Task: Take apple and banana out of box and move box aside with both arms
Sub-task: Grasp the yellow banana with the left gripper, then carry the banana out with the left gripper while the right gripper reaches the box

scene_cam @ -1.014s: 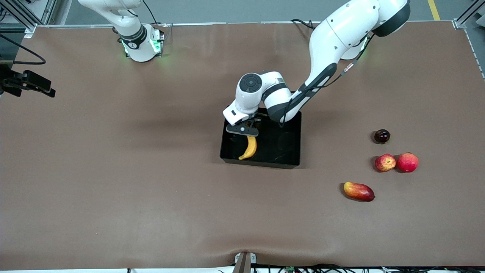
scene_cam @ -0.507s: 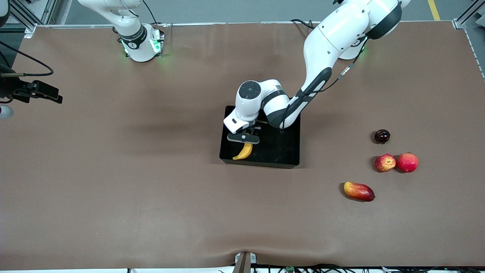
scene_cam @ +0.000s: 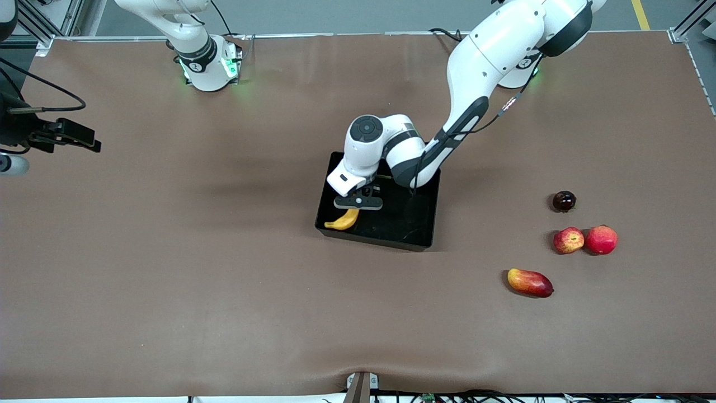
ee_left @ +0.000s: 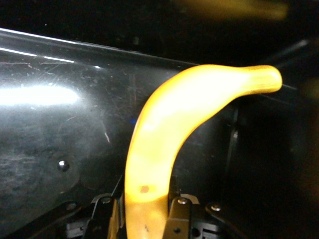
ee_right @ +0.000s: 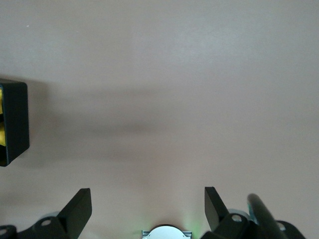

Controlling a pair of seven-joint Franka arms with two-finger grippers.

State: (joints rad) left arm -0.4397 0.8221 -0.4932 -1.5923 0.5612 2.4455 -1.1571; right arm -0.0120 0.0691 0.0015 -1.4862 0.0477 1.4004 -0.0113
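Gripping one end of the banana (scene_cam: 342, 220), the left hand (scene_cam: 358, 202) sits low inside the black box (scene_cam: 414, 238), which lies skewed mid-worktop (scene_cam: 224, 291). Plum (scene_cam: 564, 201), apple (scene_cam: 568, 240), red-pink fruit (scene_cam: 601, 239) and mango (scene_cam: 530, 282) lie toward the left arm's end, outside the box. At the right arm's end, the waiting right hand (ee_right: 148, 209) hangs above bare worktop, fingers spread.
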